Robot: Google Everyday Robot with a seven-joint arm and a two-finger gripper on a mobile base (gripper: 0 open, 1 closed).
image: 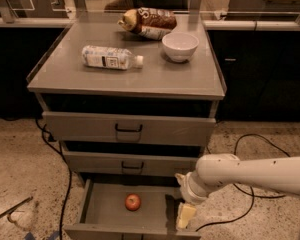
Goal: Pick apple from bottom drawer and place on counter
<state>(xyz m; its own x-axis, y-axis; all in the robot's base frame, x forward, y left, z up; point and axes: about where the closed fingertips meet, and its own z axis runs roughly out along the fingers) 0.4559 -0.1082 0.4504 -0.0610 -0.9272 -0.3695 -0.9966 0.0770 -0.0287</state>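
Apple lying loose on the floor of the open bottom drawer, near its middle; gripper at the apple's 3 o'clock by the right wall, apart from it, fully open. Probably light, firm, smooth, apt to roll: best pinched across the widest middle

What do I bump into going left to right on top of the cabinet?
Plastic bottle → snack bag → white bowl. Lower down: the apple, then the gripper at the right edge of the bottom drawer.
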